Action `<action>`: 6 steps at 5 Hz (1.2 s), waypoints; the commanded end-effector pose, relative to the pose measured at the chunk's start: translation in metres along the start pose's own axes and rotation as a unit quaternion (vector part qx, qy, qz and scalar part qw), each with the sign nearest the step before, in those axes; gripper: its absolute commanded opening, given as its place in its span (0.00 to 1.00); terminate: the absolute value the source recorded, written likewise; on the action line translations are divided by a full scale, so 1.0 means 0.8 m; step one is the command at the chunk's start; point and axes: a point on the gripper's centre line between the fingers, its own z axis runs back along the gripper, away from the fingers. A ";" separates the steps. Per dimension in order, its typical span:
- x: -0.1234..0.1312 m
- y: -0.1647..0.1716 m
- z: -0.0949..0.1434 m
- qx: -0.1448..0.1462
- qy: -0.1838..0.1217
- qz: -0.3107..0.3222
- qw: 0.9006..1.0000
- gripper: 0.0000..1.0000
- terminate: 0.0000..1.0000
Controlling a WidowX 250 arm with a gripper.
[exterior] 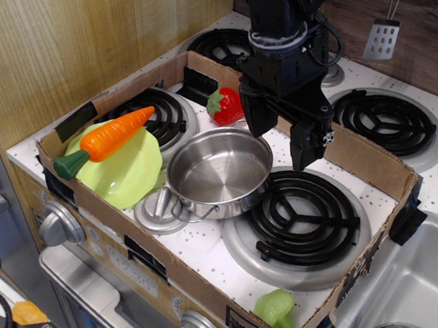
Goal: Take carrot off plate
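The orange toy carrot (108, 139) with a dark green stub lies slanted across the lime-green plate (129, 179) at the front left of the toy stove. Its tip points to the back right, over the left burner. My black gripper (283, 144) hangs open and empty above the far rim of the steel pot (219, 172), well to the right of the carrot and apart from it.
A red strawberry (226, 106) sits behind the pot. A stove knob is in front of it. A pale green lettuce toy (277, 309) is at the front right corner. A low cardboard wall (363, 159) rings the stove top; a sink (421, 277) is right.
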 end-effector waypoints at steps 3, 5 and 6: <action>0.001 0.027 0.056 0.100 0.020 -0.002 0.995 1.00 0.00; -0.026 0.063 0.076 0.139 0.014 0.082 0.987 1.00 0.00; -0.049 0.081 0.066 0.181 0.001 0.102 0.978 1.00 0.00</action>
